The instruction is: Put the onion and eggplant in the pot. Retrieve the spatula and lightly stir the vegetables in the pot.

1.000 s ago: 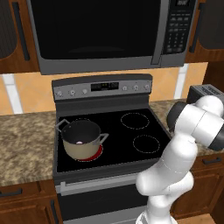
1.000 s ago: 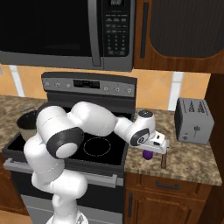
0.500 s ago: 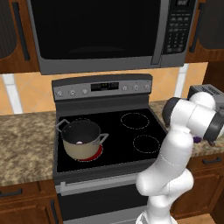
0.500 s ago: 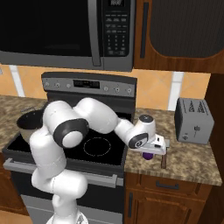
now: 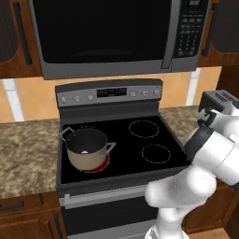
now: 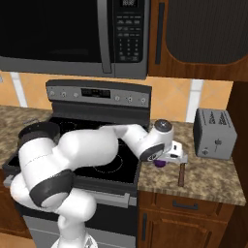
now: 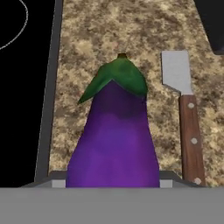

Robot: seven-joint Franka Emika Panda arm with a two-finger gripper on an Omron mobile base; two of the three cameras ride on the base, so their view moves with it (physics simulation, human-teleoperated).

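The dark purple eggplant (image 7: 114, 131) with its green cap is over the speckled counter right of the stove, its stem end pointing away from my hand. My gripper (image 7: 113, 179) is down over it, closed on it, with a grey finger (image 7: 54, 178) on each side of its thick end. From the right base view, the gripper (image 6: 165, 159) hides most of the eggplant (image 6: 160, 163). The spatula (image 7: 186, 113) lies just right of the eggplant, grey blade away, brown handle toward me. The beige pot (image 5: 86, 150) stands on the stove's front left burner, with the pale pink onion (image 5: 85, 152) inside.
A grey toaster (image 6: 214, 134) stands at the back right of the counter, beyond the spatula (image 6: 182, 173). The black stove top (image 6: 104, 167) borders the eggplant on the left. The microwave (image 5: 112, 32) hangs above the stove.
The arm has swung its elbow and moved the hand slightly up and back, with the eggplant. Spatula and pot lie where they were.
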